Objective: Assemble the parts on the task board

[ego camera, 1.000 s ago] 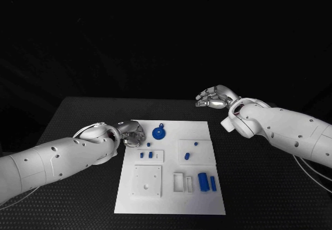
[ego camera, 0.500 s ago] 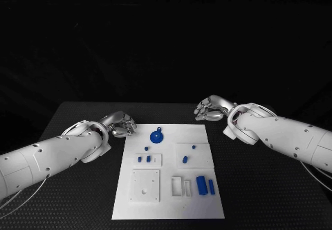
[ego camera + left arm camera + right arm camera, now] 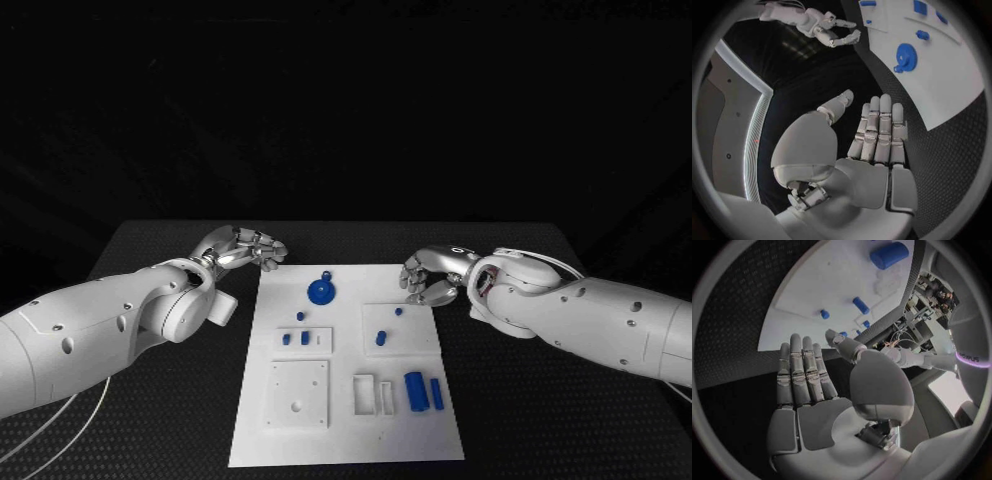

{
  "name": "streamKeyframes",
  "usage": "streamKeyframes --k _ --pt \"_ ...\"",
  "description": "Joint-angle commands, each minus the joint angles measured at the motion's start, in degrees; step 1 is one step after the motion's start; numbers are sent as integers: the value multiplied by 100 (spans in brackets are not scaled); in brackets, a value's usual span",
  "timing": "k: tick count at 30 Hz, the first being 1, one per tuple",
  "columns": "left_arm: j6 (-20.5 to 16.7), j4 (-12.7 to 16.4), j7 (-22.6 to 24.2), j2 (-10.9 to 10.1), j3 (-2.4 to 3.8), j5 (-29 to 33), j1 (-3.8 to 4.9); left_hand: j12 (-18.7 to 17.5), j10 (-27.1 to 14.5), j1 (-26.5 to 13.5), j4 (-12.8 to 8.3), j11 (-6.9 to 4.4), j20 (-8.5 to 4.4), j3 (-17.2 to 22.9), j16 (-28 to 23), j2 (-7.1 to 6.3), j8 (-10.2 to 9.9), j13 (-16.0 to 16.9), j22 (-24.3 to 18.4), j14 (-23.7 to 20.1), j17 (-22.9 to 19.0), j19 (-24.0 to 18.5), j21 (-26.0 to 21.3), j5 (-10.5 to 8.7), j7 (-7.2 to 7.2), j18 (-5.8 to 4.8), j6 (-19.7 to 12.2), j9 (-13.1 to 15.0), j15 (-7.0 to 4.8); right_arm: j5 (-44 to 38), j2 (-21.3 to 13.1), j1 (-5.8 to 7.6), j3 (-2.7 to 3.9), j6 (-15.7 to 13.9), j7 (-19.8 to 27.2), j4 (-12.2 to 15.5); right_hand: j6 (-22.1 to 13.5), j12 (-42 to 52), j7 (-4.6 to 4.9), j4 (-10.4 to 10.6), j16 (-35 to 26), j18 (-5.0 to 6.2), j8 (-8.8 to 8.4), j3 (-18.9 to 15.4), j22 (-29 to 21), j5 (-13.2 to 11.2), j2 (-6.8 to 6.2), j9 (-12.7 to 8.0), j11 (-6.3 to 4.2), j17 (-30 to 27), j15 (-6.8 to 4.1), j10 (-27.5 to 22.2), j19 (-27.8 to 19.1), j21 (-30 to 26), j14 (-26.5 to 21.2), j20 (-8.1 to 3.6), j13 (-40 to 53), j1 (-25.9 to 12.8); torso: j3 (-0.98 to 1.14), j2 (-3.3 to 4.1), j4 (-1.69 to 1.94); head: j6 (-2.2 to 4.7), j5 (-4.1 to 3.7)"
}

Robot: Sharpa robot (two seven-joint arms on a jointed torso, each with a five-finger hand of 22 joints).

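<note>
The white task board (image 3: 361, 440) lies in the middle of the black table. On its far part lies a blue gear (image 3: 320, 291), with several small blue pegs (image 3: 381, 338) nearer and a blue cylinder (image 3: 417, 389) at the near right. My left hand (image 3: 242, 248) hovers off the board's far left corner, fingers partly curled, holding nothing. My right hand (image 3: 430, 276) hangs at the board's far right edge, holding nothing. The left wrist view shows the left hand's flat palm (image 3: 873, 145), the gear (image 3: 904, 52) and the board (image 3: 942, 85). The right wrist view shows the right hand's palm (image 3: 807, 385) before the board (image 3: 817, 285).
A white square plate (image 3: 297, 393) and two narrow white slot blocks (image 3: 375, 391) sit on the board's near half. Black table (image 3: 159, 420) stretches to both sides of the board.
My left hand has drawn back from the board's left edge toward the far left corner. My right hand has come nearer, to the board's far right edge.
</note>
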Motion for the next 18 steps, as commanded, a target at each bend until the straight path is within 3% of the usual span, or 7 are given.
streamKeyframes --k 1,6,11,14,18 --pt "137 154 351 -23 3 788 5 85 166 -6 -23 -82 -52 -43 25 37 37 41 20 137 60 113 38 0 -14 148 69 19 -61 -835 -46 -67 -32 46 -292 161 56 -33 -7 -7 21 80 -15 -86 13 29 -87 -6 -3 20 -1 65 53 18 53 -5 -9 -16 -2 -31 -6 -12 -11" --pt "149 146 369 -8 3 950 4 -11 27 -25 -70 -12 -66 -60 -120 27 28 -15 1 123 120 111 -18 1 4 119 26 8 -45 -1044 -28 -141 -56 7 -370 277 96 -51 -24 -12 13 98 -4 -127 24 4 -147 -7 -22 47 -15 126 84 6 81 -2 -9 10 2 -46 -6 -4 8" --pt "145 130 371 -6 2 1023 4 -65 -51 -39 -89 30 -57 -68 -206 20 21 -50 -3 114 169 94 -47 1 19 104 -7 -1 -30 -1144 3 -163 -88 -177 -443 322 126 -83 -38 -1 -8 109 -1 -113 28 -49 -179 -11 -27 68 -19 155 100 -16 90 5 -14 55 -8 -59 -11 -12 20" --pt "154 124 368 6 2 1051 4 -72 -62 -52 -84 37 -55 -74 -222 19 19 -56 -3 116 182 92 -51 -1 23 101 -15 -3 -27 -1204 33 -165 -104 -218 -496 316 116 -191 -61 92 -81 104 -31 62 19 -217 -279 -36 19 82 12 95 55 -94 47 32 -42 170 -10 -63 -13 -23 6" --pt "169 141 370 16 2 1051 4 -82 -76 -59 -85 43 -53 -78 -239 12 15 -63 -2 115 194 88 -57 -1 27 99 -27 -6 -25 -1250 95 -166 -124 -206 -514 248 115 -237 -61 172 -109 112 -46 159 35 -235 -333 -50 25 103 14 98 56 -122 50 40 -43 216 -12 -58 -2 -25 -1"
